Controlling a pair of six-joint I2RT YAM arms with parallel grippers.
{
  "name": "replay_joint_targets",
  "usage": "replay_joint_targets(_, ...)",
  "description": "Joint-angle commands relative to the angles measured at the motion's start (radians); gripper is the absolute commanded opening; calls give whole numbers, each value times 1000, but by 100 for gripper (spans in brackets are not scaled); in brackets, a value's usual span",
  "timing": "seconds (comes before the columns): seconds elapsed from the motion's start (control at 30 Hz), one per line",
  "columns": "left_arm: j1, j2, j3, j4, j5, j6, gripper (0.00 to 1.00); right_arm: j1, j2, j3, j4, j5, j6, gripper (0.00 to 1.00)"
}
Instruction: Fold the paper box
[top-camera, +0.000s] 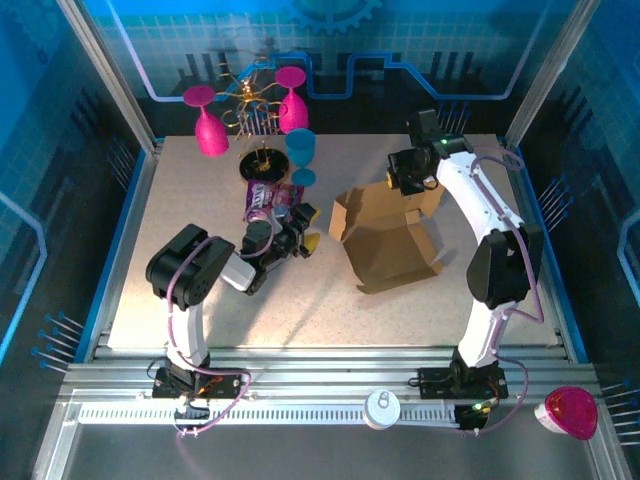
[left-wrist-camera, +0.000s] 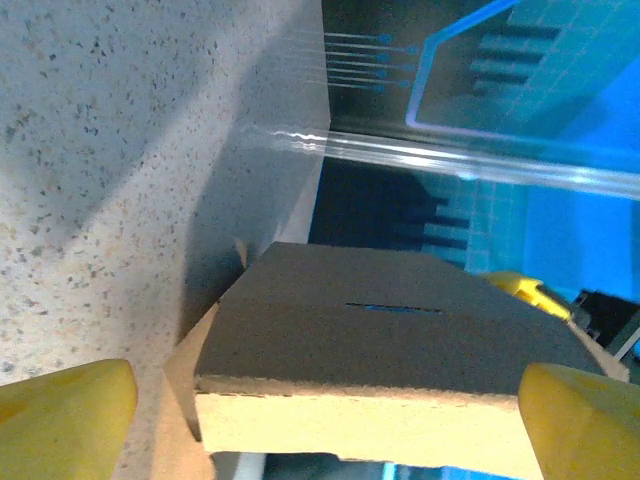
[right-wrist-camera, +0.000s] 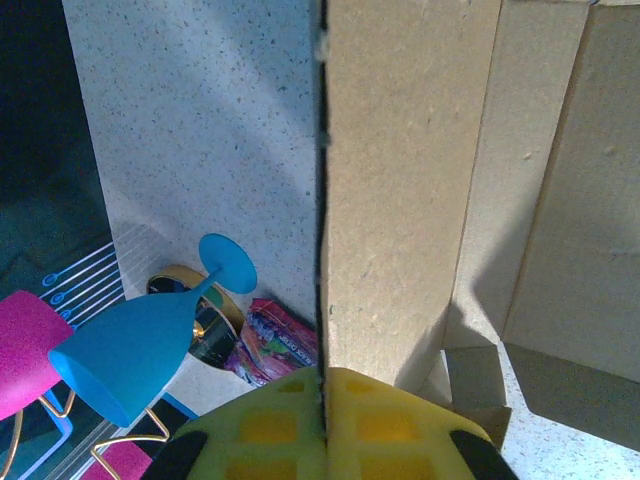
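Brown cardboard, the paper box (top-camera: 390, 245) sits half-folded just right of the blue goblet (top-camera: 301, 152), a little nearer. The right gripper (right-wrist-camera: 322, 385), also right of the goblet, is clamped on one upright panel of it. The left gripper (top-camera: 303, 228), on the goblet's near side, has its yellow fingers (left-wrist-camera: 65, 415) spread wide, holding nothing.

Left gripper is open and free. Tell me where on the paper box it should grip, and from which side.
Probably the thin left-hand panel of the paper box, approached from the left: its pale cut edge faces the left gripper between the open fingers, while the right gripper pinches the far panel.
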Motion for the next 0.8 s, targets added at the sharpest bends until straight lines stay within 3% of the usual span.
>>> replay_joint_targets(0.0,-32,11,37,15,-56,-142,98,-17,7,31,0,-18,1,0)
replay_joint_targets(0.23,-107,66,77,22,-141,-252,93,-18,9,22,16,-31,13,0)
replay_joint_targets(0.77,-119,133,125,123,-238,-330,88,-21,-15,-25,45,-43,17,0)
